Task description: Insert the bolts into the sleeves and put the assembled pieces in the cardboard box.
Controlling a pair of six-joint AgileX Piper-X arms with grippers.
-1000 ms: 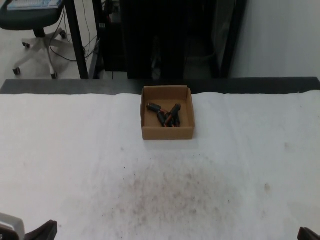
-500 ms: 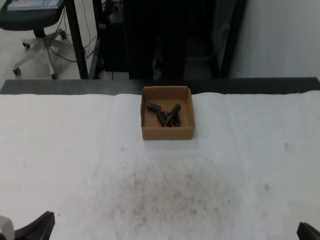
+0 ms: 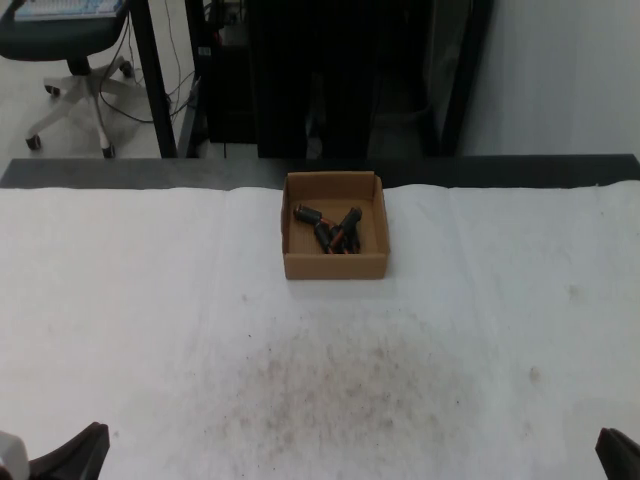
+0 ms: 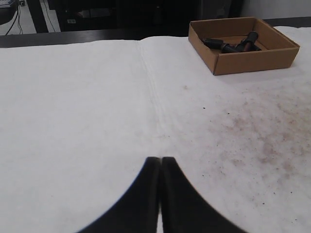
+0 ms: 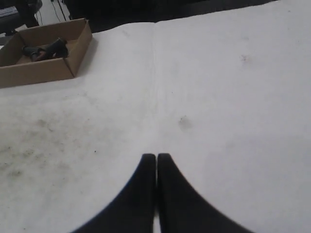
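Note:
The cardboard box (image 3: 335,266) stands at the far middle of the white-covered bench, with several dark assembled bolt-and-sleeve pieces (image 3: 333,230) lying inside. The left wrist view shows the box (image 4: 252,60) and the pieces (image 4: 233,44) well ahead of my left gripper (image 4: 161,161), whose black fingers are pressed together with nothing between them. My right gripper (image 5: 156,158) is likewise shut and holds nothing, with the box (image 5: 36,74) far off beyond it. A dark part of each arm shows at the near left corner (image 3: 70,458) and near right corner (image 3: 620,455) of the high view.
A white cloth (image 3: 150,320) covers the bench, with a speckled stain (image 3: 330,380) in the near middle. Behind the bench's dark far edge (image 3: 120,170) stand black stands and an office chair (image 3: 70,40).
The arm at the near left corner is still in the high view, in much the same place. The box and its pieces have not moved.

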